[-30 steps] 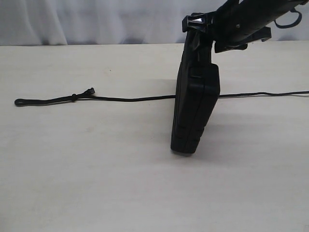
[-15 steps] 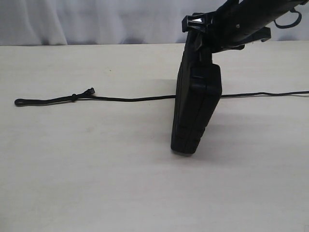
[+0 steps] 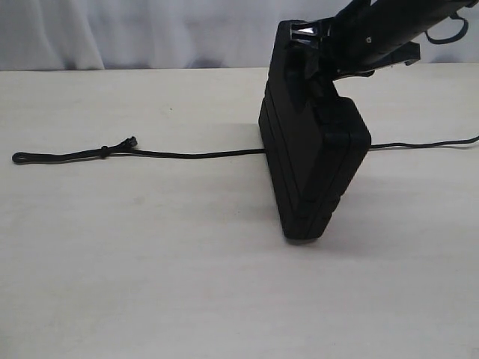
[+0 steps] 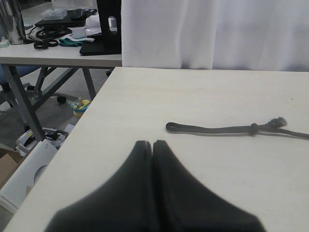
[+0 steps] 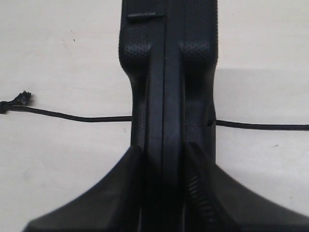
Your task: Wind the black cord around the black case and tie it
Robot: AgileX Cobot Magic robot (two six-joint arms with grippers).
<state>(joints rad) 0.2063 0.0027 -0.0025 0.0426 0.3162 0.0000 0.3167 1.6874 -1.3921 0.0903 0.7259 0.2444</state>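
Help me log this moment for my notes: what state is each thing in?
black case: closed, standing on edge, tilted, gripped at its handle.
black cord: lying along the table, not wrapped round the case.
right claw: shut on the black case.
left claw: shut, empty.

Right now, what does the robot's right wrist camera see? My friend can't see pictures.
The right gripper clamps the narrow edge of the black case, which stands on a pale table. The thin black cord crosses the table on both sides of the case, with one frayed end showing.
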